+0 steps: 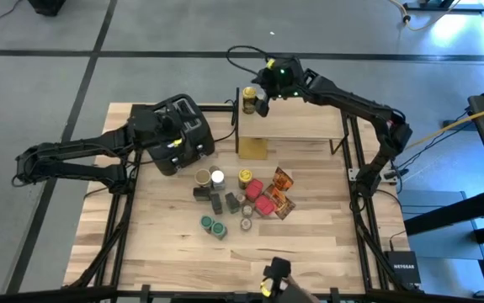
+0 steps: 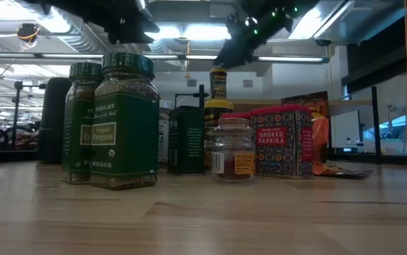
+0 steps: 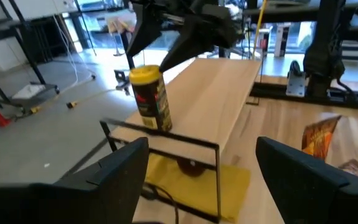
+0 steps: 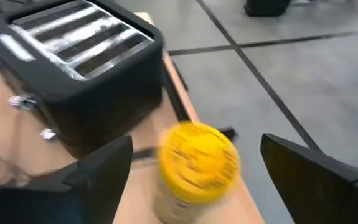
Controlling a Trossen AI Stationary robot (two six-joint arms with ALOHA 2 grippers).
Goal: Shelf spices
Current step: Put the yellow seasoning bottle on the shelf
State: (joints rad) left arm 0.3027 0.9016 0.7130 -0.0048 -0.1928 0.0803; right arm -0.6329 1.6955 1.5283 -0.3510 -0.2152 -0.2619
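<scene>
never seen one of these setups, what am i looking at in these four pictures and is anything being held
It is a two-armed robot at a wooden table, putting spice jars on a small shelf. One picture looks straight down, one sits at table height, and two come from cameras on the wrists. The right gripper hovers around a yellow-lidded jar standing at the shelf's end, jaws open, so nothing is held. The left gripper waits open over the black toaster. More jars, red tins and foil packets are grouped mid-table, and a flat yellow packet lies under the shelf.
</scene>
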